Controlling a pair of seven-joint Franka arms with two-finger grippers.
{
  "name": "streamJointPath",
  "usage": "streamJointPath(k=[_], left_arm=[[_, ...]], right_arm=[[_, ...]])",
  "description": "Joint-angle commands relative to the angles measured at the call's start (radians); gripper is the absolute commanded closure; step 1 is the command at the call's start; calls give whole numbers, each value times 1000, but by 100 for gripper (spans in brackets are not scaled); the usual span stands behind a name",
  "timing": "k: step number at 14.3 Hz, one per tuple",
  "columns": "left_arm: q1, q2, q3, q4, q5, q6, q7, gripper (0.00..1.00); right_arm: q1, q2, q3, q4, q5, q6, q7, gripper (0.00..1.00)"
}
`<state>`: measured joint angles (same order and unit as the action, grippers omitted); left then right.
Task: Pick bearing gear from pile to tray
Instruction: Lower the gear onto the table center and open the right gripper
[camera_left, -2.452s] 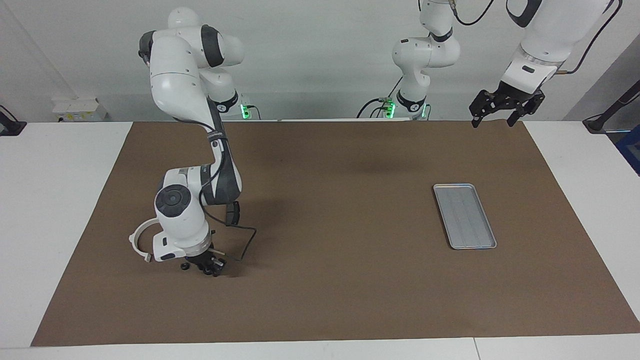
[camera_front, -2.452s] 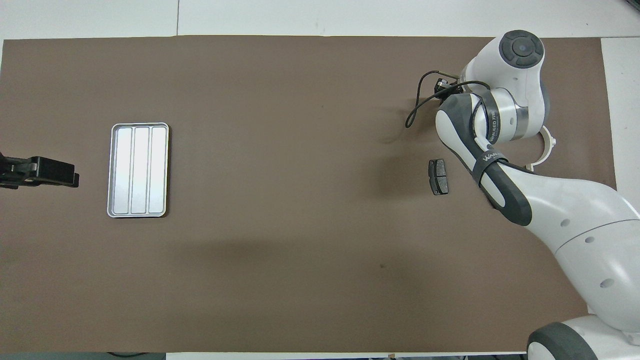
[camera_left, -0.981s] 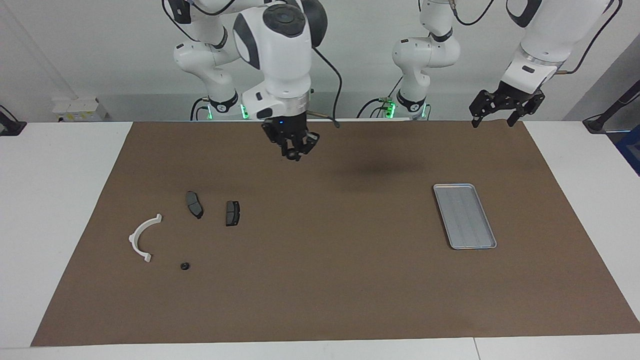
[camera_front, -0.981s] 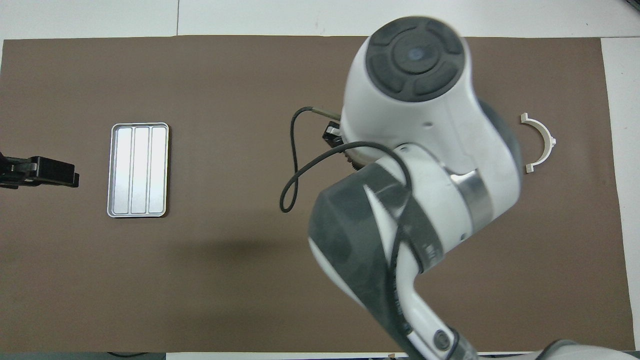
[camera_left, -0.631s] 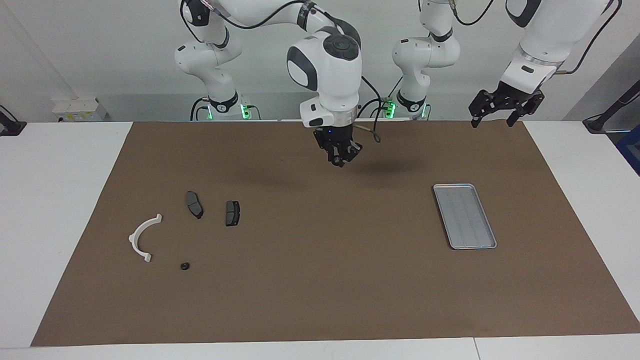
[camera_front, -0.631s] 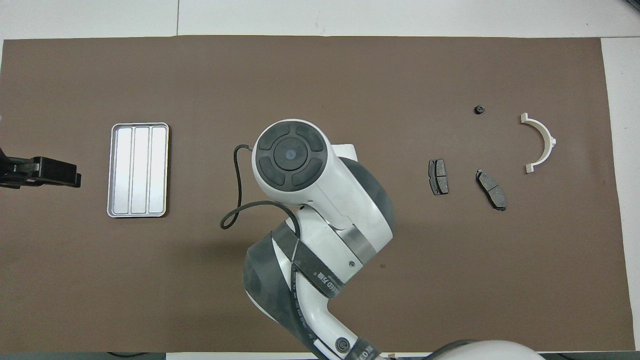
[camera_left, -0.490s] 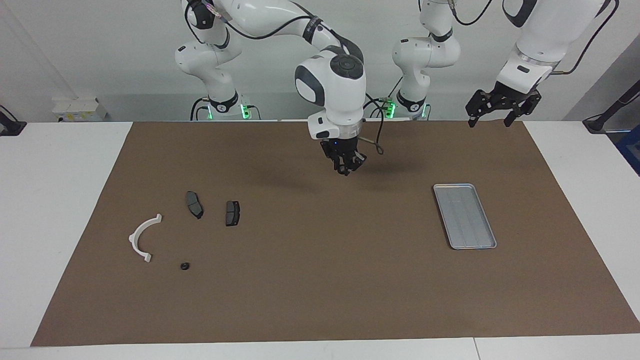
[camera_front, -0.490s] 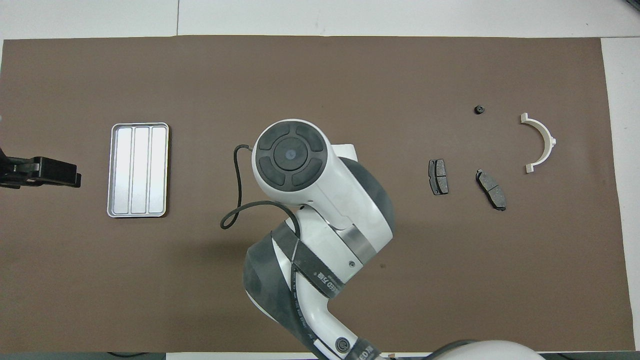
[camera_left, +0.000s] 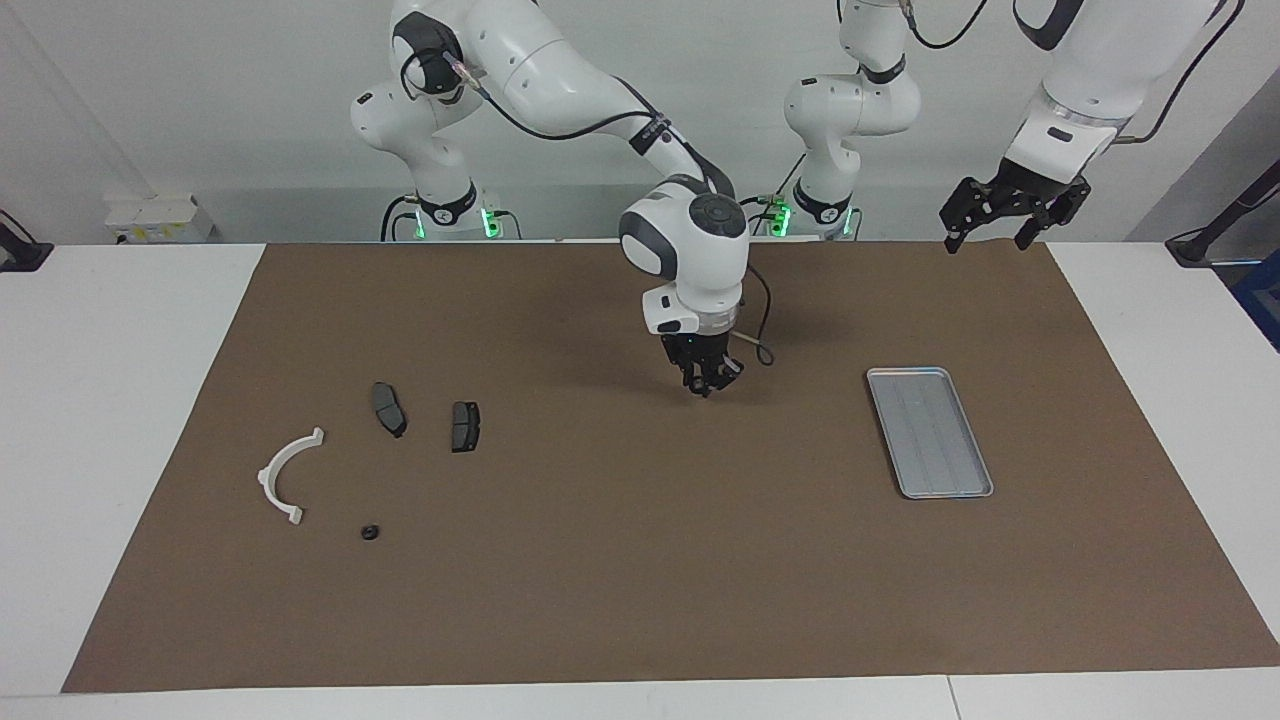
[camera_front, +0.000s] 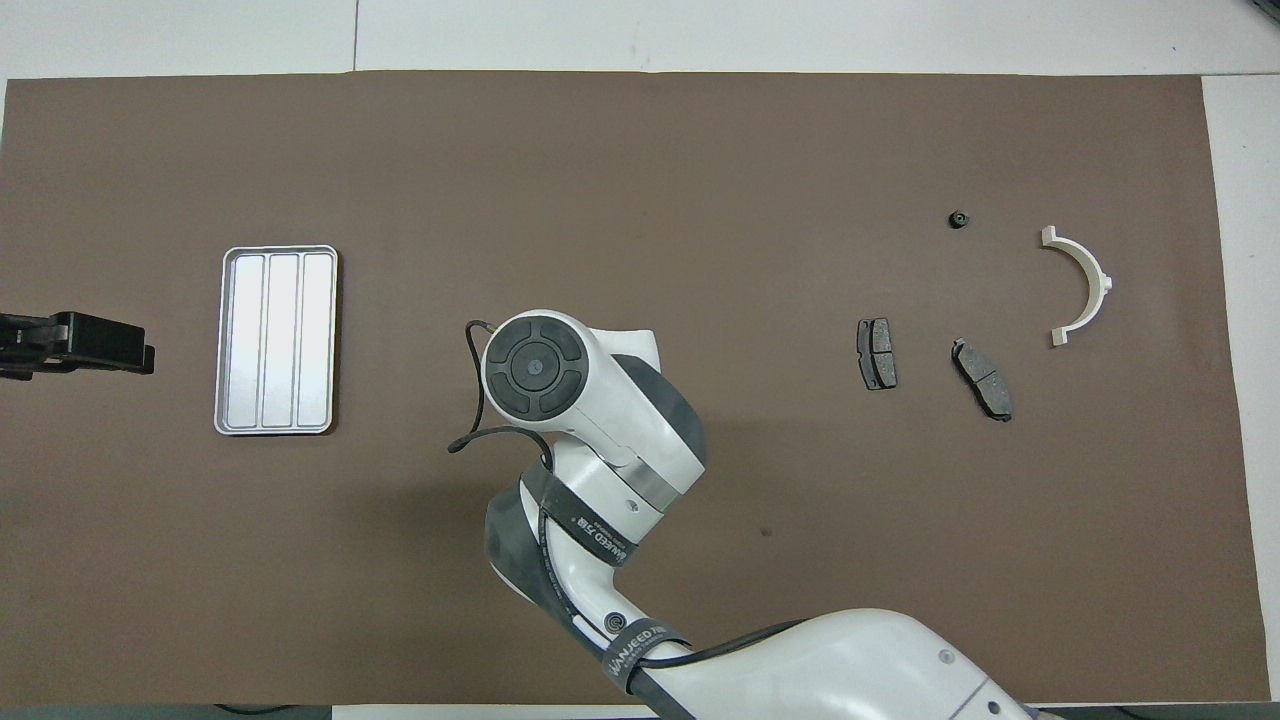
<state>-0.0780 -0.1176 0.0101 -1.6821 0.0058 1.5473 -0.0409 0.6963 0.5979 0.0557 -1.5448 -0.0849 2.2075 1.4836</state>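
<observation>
The silver-grey ridged tray (camera_left: 930, 432) lies toward the left arm's end of the table and also shows in the overhead view (camera_front: 277, 340). It holds nothing. My right gripper (camera_left: 708, 385) hangs low over the middle of the brown mat, between the pile and the tray. Its fingers are close together on a small black part, the bearing gear, which barely shows. In the overhead view the wrist hides that gripper. The pile lies toward the right arm's end. My left gripper (camera_left: 1005, 225) waits raised and open beside the tray's end of the mat (camera_front: 90, 345).
The pile holds a white half-ring bracket (camera_left: 285, 475) (camera_front: 1080, 285), two dark grey brake pads (camera_left: 388, 408) (camera_left: 465, 426) and one tiny black ring (camera_left: 369, 532) (camera_front: 958, 218). The brown mat (camera_left: 640, 560) covers most of the white table.
My right arm has lifted off the pile and swung across toward the tray's end, then come down low over the mat's middle. The left arm has barely moved.
</observation>
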Motion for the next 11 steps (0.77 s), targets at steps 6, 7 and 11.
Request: streamJointPath(k=[6,7,11], left_arm=[[-6,-27,4,-34,-4,43,-20,0],[-5,-27,4,-34,-4,43,-16,0],[-6,-27,4,-41,-6,57,-20,0]], right_arm=[[-14,13,0,-40,-19,101,15,100],[-15,13,-2,-38,-19,98,15,64],[-27,-6,-13,38,-39,-39,6,0]])
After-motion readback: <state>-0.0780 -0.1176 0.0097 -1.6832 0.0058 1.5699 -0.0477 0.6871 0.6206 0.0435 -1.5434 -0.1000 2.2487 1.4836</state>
